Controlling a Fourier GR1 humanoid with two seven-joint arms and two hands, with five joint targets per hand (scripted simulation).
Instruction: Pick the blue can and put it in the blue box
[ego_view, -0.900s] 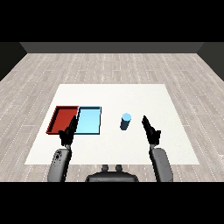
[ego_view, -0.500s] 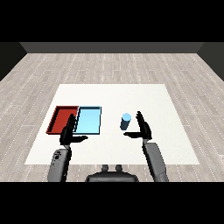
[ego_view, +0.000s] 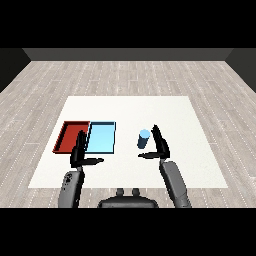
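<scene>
The blue can (ego_view: 143, 138) stands upright on the white table (ego_view: 130, 107), right of the light blue tray (ego_view: 102, 137). My right hand (ego_view: 160, 144) is just right of the can, fingers straight and thumb spread toward it below the can, open and holding nothing. My left hand (ego_view: 79, 152) hovers over the near edge of the two trays, open, thumb pointing right.
The red tray (ego_view: 70, 136) lies directly left of the light blue tray, touching it. Grey plank floor surrounds the table on all sides.
My right hand has moved left and forward, closing in on the blue can's right side. The left hand has shifted slightly, its thumb swinging out to the right, and the can has stayed put.
</scene>
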